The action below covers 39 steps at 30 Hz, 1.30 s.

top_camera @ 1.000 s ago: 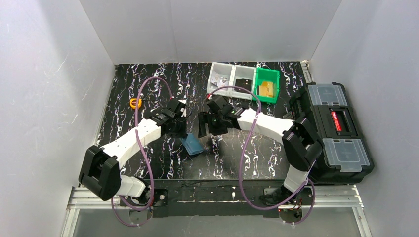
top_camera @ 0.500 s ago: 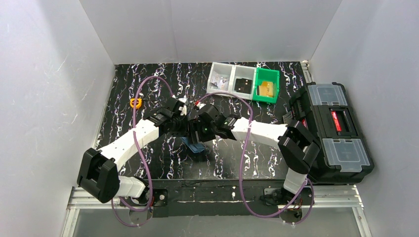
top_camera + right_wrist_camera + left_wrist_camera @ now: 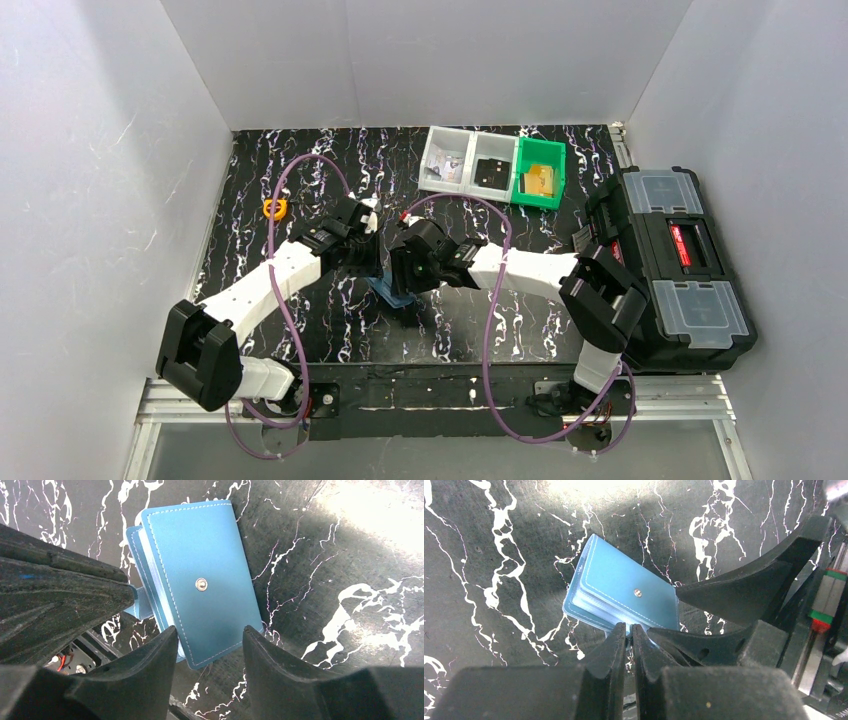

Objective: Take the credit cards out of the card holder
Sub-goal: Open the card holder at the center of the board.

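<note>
**Holder under both grippers**

Top view: holder (image 3: 392, 292) is held up off the table (image 3: 480, 320), and the left gripper (image 3: 366, 262) and right gripper (image 3: 402, 276) are meeting over it.

Left wrist: left jaws are pressing nearly together at the holder's near edge, seemingly pinching its tab (image 3: 142, 605).

Right wrist: right jaws are standing half-wide, straddling the holder's end below its snap (image 3: 201, 584).

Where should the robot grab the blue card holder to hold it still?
Probably the short end nearest the right gripper, coming down from that end. The card holder is off the table and closed, that end is free, and the left gripper pinches the side where the layers show.
</note>
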Available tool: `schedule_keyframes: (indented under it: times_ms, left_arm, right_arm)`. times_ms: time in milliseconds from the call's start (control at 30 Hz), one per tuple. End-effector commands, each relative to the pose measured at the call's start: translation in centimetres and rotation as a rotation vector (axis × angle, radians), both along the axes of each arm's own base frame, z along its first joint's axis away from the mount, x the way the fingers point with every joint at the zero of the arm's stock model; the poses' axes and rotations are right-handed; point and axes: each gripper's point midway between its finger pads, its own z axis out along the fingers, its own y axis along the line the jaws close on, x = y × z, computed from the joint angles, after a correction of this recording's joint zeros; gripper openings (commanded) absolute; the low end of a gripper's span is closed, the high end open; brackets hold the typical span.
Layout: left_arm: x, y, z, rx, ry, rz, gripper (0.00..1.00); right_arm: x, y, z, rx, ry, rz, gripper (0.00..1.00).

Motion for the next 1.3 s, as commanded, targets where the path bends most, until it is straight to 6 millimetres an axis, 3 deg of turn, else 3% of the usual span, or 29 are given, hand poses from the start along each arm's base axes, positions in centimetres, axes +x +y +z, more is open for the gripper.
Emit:
schedule_keyframes:
  times_ms: [0, 333, 533, 733, 900, 1000, 1100, 1267]
  left_arm:
    - [0.4, -0.3, 1.4, -0.022, -0.025, -0.019, 0.00]
    - [0.3, -0.1, 1.3, -0.014, -0.017, -0.028, 0.00]
    - [0.2, 0.0, 0.9, -0.008, -0.008, -0.026, 0.00]
    - [0.1, -0.4, 0.3, -0.027, 0.013, -0.027, 0.02]
    - [0.1, -1.2, 0.5, -0.070, 0.022, -0.035, 0.37]
    - [0.2, -1.9, 1.1, -0.107, 0.024, -0.039, 0.48]
    - [0.1, -2.6, 1.8, -0.144, 0.034, -0.044, 0.49]
    - [-0.5, -4.6, 2.0, -0.213, 0.085, -0.053, 0.37]
  right_arm:
    - [1.3, 0.3, 1.6, 0.012, -0.068, -0.023, 0.55]
    - [2.0, -0.1, 2.0, -0.020, -0.092, -0.056, 0.27]
    - [2.4, -2.6, 1.9, -0.089, -0.103, -0.155, 0.03]
    - [1.4, -7.2, 1.9, -0.171, -0.109, -0.271, 0.01]
    - [0.0, -10.1, 1.3, -0.197, -0.078, -0.334, 0.01]
    - [-0.5, -11.0, 0.6, -0.219, -0.068, -0.345, 0.01]
    - [-0.7, -11.7, -0.2, -0.255, -0.042, -0.361, 0.01]
    - [-1.2, -13.3, -1.6, -0.314, 0.016, -0.396, 0.01]
